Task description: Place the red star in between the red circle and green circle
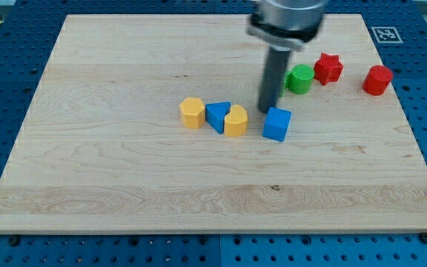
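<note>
The red star lies at the view's upper right, touching or almost touching the right side of the green circle. The red circle lies further right, apart from the star. My tip is down on the board to the lower left of the green circle, just above and left of the blue cube. The rod stands left of the green circle.
A yellow hexagon, a blue triangle and a yellow heart sit in a row left of my tip. The wooden board rests on a blue pegboard. A printed marker is at the board's upper right corner.
</note>
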Available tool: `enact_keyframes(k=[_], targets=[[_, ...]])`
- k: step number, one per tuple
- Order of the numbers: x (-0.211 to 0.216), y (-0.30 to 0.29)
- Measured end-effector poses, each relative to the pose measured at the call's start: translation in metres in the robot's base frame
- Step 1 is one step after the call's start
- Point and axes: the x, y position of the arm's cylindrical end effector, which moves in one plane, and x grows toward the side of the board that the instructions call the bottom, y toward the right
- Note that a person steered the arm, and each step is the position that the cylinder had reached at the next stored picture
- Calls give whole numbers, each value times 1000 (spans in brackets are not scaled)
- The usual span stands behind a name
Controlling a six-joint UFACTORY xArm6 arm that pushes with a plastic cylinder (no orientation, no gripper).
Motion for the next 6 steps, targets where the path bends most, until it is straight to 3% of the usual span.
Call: enact_keyframes(k=[1,2,3,6], targets=[[-47,-39],[-91,-35],[-112,11],[-104,151]])
